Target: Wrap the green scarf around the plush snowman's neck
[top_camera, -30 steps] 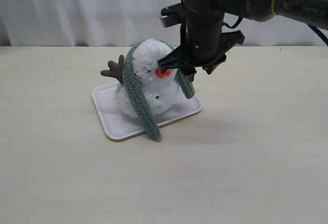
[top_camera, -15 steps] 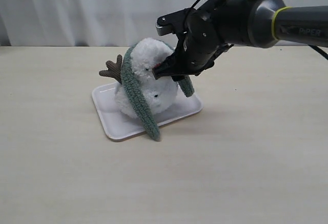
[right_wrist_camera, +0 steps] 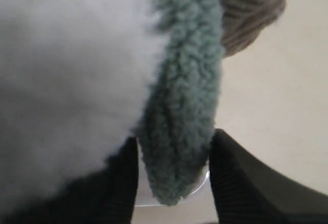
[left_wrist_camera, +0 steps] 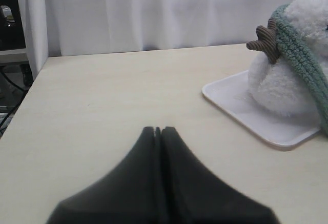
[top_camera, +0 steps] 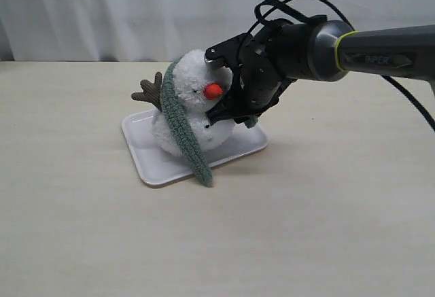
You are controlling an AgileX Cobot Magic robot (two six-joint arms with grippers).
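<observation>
Green scarf (top_camera: 178, 117) lies on the plush snowman (top_camera: 194, 79), going up one side of its head and round the back. One end hangs down past the belly on the left of the exterior view. Its tip reaches over the edge of the white tray (top_camera: 146, 161) and touches the table (top_camera: 306, 229). The other end comes down on the far side of the face, next to the orange nose (top_camera: 213, 91). The two ends hang apart, one on each side of the face.

The snowman sits on the tray, and the tray sits on the pale wooden table. A brown twig arm (top_camera: 149, 92) sticks out from behind the scarf.

The right gripper (right_wrist_camera: 173, 183) is right up against the snowman, just below and beside the nose. Its black fingers (right_wrist_camera: 230, 183) are closing on the round end of the scarf, one finger on each side, touching the fuzzy green. The white fluff of the snowman is just beside that end.

The left gripper (left_wrist_camera: 158, 131) is well away from the tray, high over the bare table. Its two fingers are pressed together with nothing between them.

A white curtain (top_camera: 102, 11) hangs behind the table.
</observation>
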